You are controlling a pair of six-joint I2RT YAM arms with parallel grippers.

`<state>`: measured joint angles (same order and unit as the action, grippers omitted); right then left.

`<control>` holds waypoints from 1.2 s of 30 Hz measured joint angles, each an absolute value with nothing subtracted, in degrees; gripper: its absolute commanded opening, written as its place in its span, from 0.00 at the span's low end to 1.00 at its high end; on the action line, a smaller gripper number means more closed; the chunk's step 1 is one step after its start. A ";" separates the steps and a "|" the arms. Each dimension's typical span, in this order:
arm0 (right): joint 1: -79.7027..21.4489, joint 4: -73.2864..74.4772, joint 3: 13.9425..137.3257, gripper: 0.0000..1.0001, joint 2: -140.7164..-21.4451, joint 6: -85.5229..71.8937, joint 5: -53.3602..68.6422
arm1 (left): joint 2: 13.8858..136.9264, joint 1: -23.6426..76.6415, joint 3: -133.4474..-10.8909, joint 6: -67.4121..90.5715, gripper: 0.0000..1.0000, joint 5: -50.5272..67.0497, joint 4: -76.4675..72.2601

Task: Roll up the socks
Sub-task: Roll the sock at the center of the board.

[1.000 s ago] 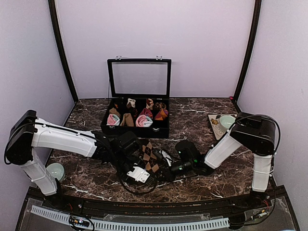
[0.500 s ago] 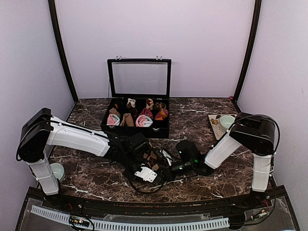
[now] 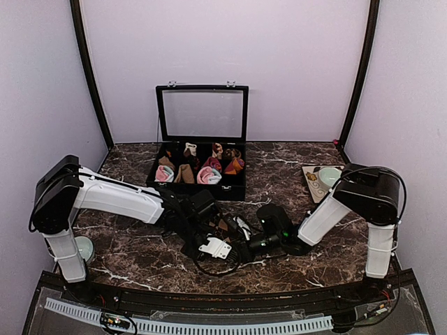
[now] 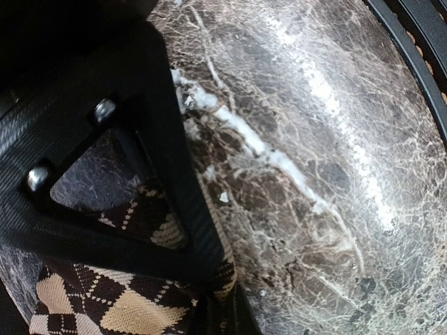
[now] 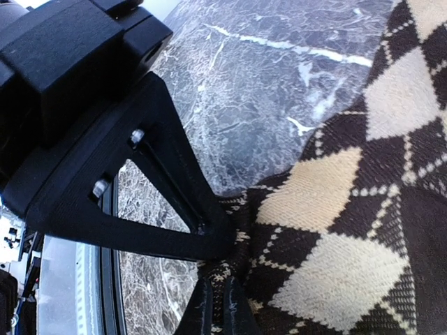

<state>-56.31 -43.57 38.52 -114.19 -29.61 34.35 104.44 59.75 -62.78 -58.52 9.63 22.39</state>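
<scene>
the brown-and-beige diamond socks (image 3: 222, 225) lie bunched on the marble table (image 3: 140, 258), a little nearer the near edge than the middle and just in front of the open black box (image 3: 199, 185), caught between the two arms. the left gripper (image 4: 218, 301) is clenched on one edge of the fabric, its fingers pinched together with the knit trapped between them. the right gripper (image 5: 213, 307) is likewise clamped on the socks from the opposite side, and the weave puckers at its tips. this looks like the very start of a roll: both sides are gripped and nothing seems wound yet. to do it well, i'd judge one arm should act as the anchor, holding its edge low against the table. the other should turn its edge over and toward that anchor in small, even arcs so the layers stack tight. the two arms should stay level with each other, or the roll may cone. pulling apart would likely stretch the knit or slip it out of a pinch.
</scene>
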 measured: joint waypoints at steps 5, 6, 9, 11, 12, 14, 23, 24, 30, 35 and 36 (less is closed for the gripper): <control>-56.07 -43.35 36.18 0.36 -111.92 -30.35 32.77 | 106.28 58.13 -65.45 -57.14 0.00 12.99 25.06; -56.10 -43.03 35.48 0.36 -110.93 -30.24 32.25 | 106.87 57.58 -66.26 -56.80 0.00 14.11 25.80; -56.07 -42.19 33.01 0.37 -108.12 -30.13 30.06 | 108.20 56.03 -67.92 -56.10 0.00 17.19 27.73; -56.03 -42.00 31.18 0.37 -106.13 -30.09 28.45 | 108.68 55.27 -68.34 -55.70 0.00 18.96 28.77; -56.01 -41.63 30.46 0.37 -105.34 -30.11 27.79 | 108.88 54.98 -68.49 -55.55 0.00 19.59 29.17; -55.88 -41.39 28.93 0.37 -103.79 -30.20 26.26 | 109.36 54.48 -68.99 -55.22 0.00 20.84 29.95; -57.49 -38.98 17.63 0.99 -88.77 -28.97 12.53 | 113.30 53.34 -74.06 -54.96 0.00 25.69 36.27; -58.46 -38.02 16.12 0.99 -85.65 -27.94 9.39 | 114.02 53.28 -75.07 -54.98 0.00 26.22 37.52; -60.69 -38.13 9.37 0.99 -68.20 -26.70 -9.32 | 118.24 52.47 -80.42 -54.39 0.00 30.41 43.57; -60.66 -44.16 0.93 0.91 -59.16 -25.23 -14.90 | 123.31 50.48 -85.95 -53.17 0.00 36.53 49.67; -60.90 -43.81 0.97 0.87 -59.02 -23.68 -14.94 | 124.44 50.02 -87.07 -52.90 0.00 38.04 51.05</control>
<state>-60.90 -43.81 0.97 -59.02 -23.68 -14.94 124.44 50.02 -87.07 -52.90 38.04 51.05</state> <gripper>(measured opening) 0.947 0.038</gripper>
